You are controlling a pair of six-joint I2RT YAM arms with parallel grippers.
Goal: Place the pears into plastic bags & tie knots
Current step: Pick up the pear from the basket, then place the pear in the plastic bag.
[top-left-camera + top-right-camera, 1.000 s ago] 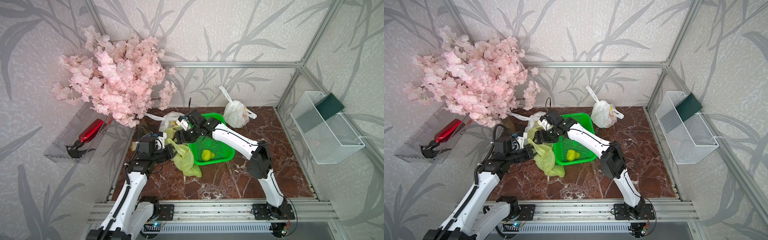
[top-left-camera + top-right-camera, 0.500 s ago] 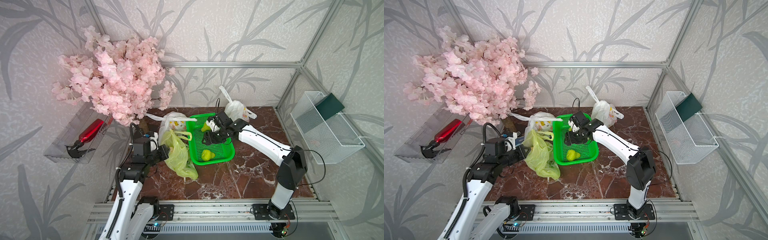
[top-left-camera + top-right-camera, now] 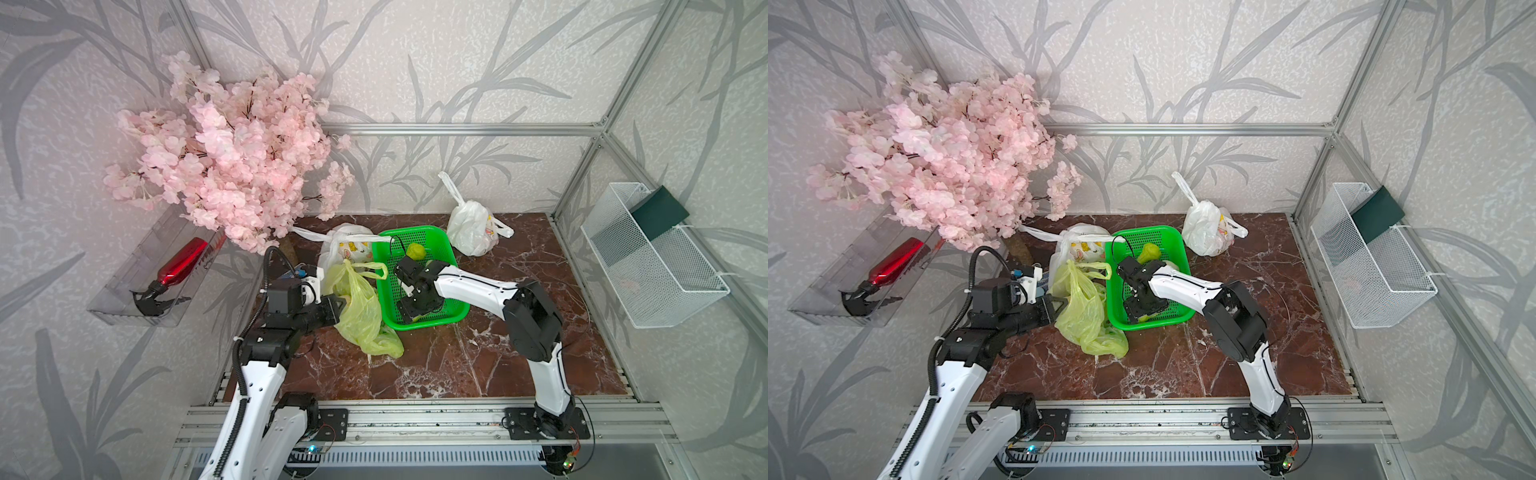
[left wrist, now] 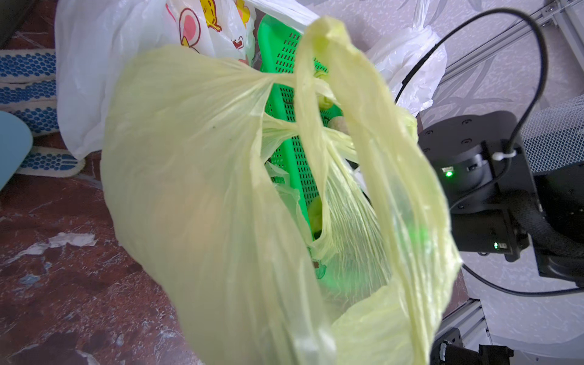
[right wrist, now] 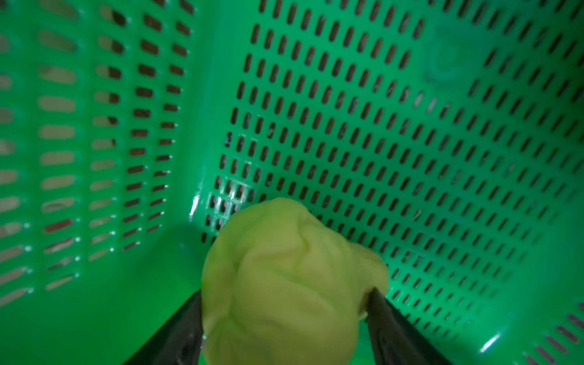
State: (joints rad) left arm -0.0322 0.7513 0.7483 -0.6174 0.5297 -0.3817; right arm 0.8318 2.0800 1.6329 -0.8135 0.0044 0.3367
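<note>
Near left, we note the left gripper [image 3: 337,305] pinching the yellow bag [image 3: 360,309], its mouth up beside the basket [image 3: 411,230]. In the basket's near end, the right gripper [image 5: 286,292] is closing on a green pear [image 5: 284,262] from both sides. We judge this the pick step; next, lift clear and carry it left over the bag.

In both top views a translucent yellow-green bag [image 3: 359,307] slumps open at centre, a rabbit-print white bag [image 3: 345,249] just above it, a knotted white bag [image 3: 469,232] further right, a green pear [image 3: 416,251] between those, and a bumpy pale-green pear [image 5: 284,284] lower.
</note>
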